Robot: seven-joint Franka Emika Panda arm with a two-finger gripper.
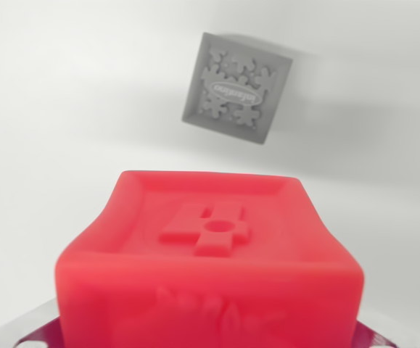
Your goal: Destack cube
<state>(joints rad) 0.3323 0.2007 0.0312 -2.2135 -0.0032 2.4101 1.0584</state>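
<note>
A red cube (210,254) fills the lower half of the wrist view, very close to the camera, its top face showing a raised cross with a hole. It sits between the fingers of my gripper (210,342), whose metal and purple fingers (22,330) peek out at the bottom corners on either side of it. The gripper is shut on the red cube, which hangs above the surface. Farther off, a grey cube (236,88) with a jigsaw-pattern top lies alone on the white surface, slightly blurred and turned at an angle.
A plain white tabletop (57,109) surrounds both cubes. A soft shadow (355,116) falls to the wrist view's right of the grey cube.
</note>
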